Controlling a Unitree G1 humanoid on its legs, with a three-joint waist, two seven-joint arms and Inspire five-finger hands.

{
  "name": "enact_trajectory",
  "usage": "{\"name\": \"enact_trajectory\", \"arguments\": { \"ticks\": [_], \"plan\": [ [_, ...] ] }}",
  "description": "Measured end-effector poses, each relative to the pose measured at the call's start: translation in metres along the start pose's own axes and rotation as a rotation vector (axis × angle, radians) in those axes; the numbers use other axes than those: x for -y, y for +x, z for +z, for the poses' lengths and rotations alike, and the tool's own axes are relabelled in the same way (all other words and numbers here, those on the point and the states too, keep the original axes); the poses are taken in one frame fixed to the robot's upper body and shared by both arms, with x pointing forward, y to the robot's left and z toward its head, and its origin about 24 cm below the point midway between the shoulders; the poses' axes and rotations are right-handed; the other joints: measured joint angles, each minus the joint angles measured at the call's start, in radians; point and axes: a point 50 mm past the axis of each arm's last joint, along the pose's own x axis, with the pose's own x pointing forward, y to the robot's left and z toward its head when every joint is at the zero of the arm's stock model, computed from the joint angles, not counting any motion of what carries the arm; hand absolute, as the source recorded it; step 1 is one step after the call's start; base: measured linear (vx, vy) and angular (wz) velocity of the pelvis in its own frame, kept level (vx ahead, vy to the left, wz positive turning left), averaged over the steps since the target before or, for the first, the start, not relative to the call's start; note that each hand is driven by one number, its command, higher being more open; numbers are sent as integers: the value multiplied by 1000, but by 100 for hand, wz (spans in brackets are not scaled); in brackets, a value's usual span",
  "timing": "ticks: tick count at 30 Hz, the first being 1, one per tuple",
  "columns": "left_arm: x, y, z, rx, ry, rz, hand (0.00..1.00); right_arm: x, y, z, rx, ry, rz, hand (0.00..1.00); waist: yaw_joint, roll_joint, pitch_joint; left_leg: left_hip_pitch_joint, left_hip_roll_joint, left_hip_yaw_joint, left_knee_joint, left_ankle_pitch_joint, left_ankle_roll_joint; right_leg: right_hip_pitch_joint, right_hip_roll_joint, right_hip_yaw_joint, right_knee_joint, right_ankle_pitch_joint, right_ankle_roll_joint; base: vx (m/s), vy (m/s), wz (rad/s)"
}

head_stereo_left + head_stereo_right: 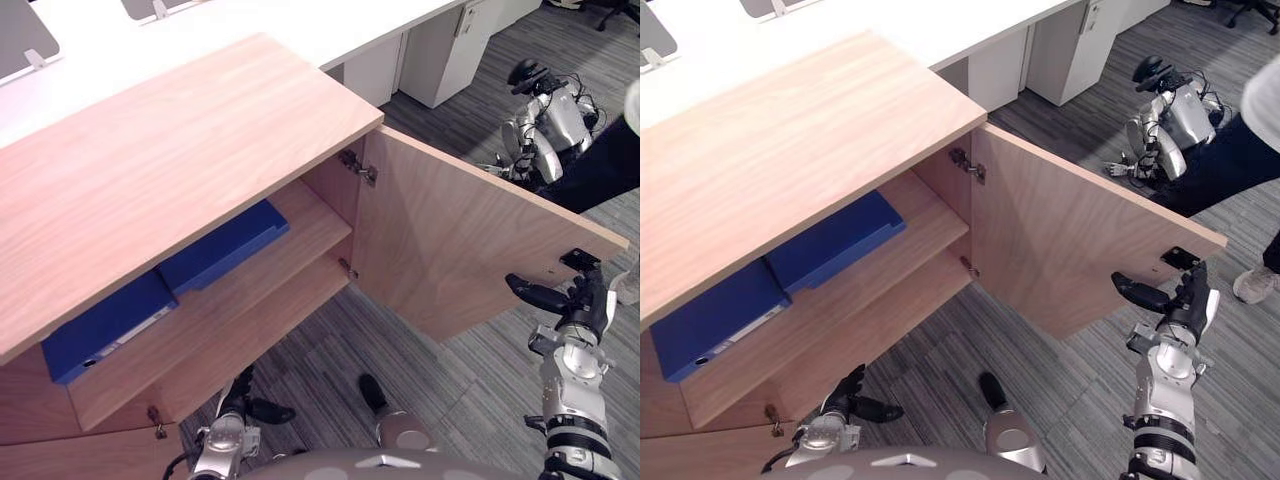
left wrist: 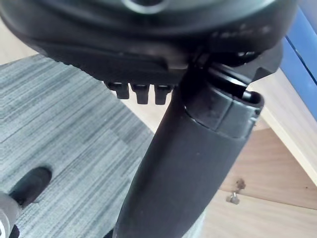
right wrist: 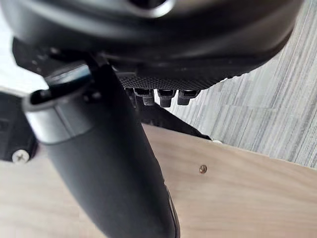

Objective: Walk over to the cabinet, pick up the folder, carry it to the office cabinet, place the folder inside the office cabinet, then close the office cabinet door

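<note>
Right hand (image 1: 583, 298) at door (image 1: 450, 250) edge, folder (image 1: 225, 245) shelved well apart.

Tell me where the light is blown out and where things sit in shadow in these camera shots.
Left eye view: glare washes out the white desk beyond the cabinet top; the blue folders lie in shade under it. Right wrist view: the right hand reads dark against the evenly lit door.

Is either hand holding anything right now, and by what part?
Nothing is gripped. The right hand is open at the free edge of the door, by its handle; the left hand hangs open.
</note>
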Motion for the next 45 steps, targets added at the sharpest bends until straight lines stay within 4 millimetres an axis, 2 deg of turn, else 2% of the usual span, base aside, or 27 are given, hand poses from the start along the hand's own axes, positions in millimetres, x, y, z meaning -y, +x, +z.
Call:
{"name": "enact_trajectory", "arguments": {
  "ticks": [6,10,16,20,26,29,30,34,40,45],
  "plan": [
    [0,-1,-4,-9,17,-2,100,-2,-1,1,9,-2,8,100,2,0,0,-3,-6,-32,-4,11,6,8,-12,-30,-5,-2,-2,-18,12,14],
    [1,-3,-10,-29,38,-6,100,-6,-13,-1,21,10,19,100,1,0,-1,-1,-2,-35,-9,16,2,9,-7,-37,-6,-3,-3,0,3,2],
    [2,-2,-10,-35,41,-8,100,-16,-46,-15,7,-14,93,100,-3,-6,-11,4,12,-35,-9,19,-2,9,11,-35,-5,6,-9,7,-6,-6],
    [4,1,-2,-15,39,-13,100,-24,-72,-23,-14,-2,163,100,-8,-16,-17,6,14,-35,-7,23,-9,8,14,-32,-6,11,-11,-28,-10,-5],
    [7,1,-6,-44,66,-24,100,-24,-115,-34,-64,3,283,100,-10,-26,-21,5,22,-35,-3,26,-13,8,14,-61,-6,4,-27,-6,-2,0],
    [8,1,-6,-47,90,-31,100,-22,-131,-36,-84,-4,331,100,-12,-31,-21,0,20,-35,0,26,-13,3,14,-62,-5,10,-37,0,0,0],
    [8,2,-5,-44,97,-32,100,-22,-141,-38,-101,-9,370,100,-12,-39,-19,-1,20,-35,1,26,-12,3,14,-62,-5,12,-37,0,0,0],
    [5,4,1,-29,162,-44,100,-26,-157,-46,-156,-8,467,100,-15,-68,-22,0,23,-41,9,26,-12,9,11,-69,-4,13,-35,-10,4,2],
    [1,9,8,-24,225,-73,100,-17,-156,-44,-184,-111,629,100,-12,-88,-17,-7,20,-71,27,24,-10,8,-10,-128,16,12,-39,-28,6,6],
    [-5,13,17,-9,240,-70,100,-23,-162,-45,-236,-141,779,100,-6,-123,-9,-14,16,-115,41,27,-6,13,-19,-156,49,7,-40,-74,6,18]
  ]
}}
